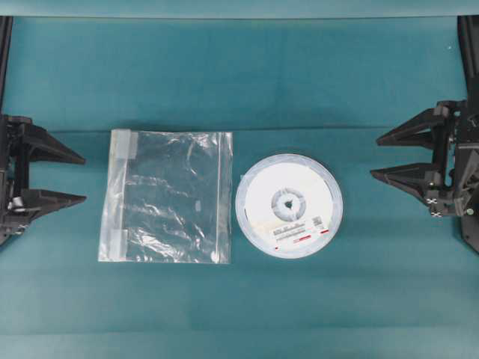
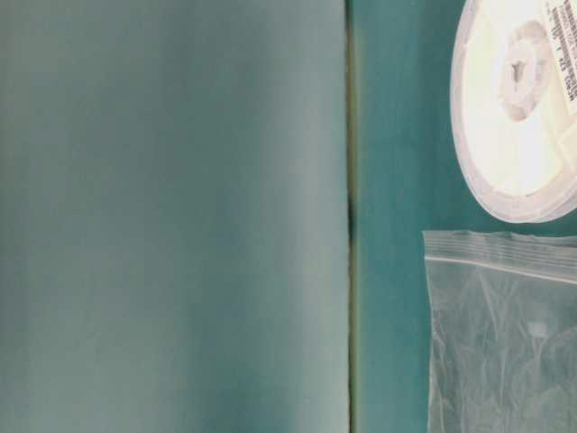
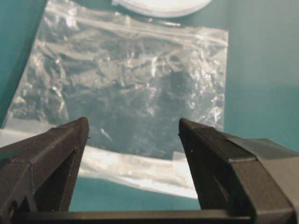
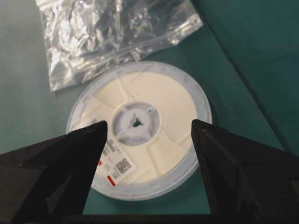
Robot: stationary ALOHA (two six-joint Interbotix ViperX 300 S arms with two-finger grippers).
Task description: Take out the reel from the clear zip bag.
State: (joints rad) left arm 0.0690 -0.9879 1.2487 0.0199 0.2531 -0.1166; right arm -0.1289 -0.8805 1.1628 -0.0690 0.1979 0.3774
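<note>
You are looking at a robotics lab bench, a staged test station rather than a home or a shop. The worktop (image 1: 239, 299) is dressed wall to wall in plain teal cloth, a fold line running across it, with a matching teal backdrop behind. Two black, angular, printed-looking tools flank the scene: the left tool (image 1: 75, 178) at one edge, the right tool (image 1: 382, 155) at the other, both with jaws spread wide, each carrying its own camera. Only two props lie between them, side by side: a clear zip bag (image 1: 168, 196) and a component reel (image 1: 289, 206) bearing a printed barcode label, the kind used in electronics work.
</note>
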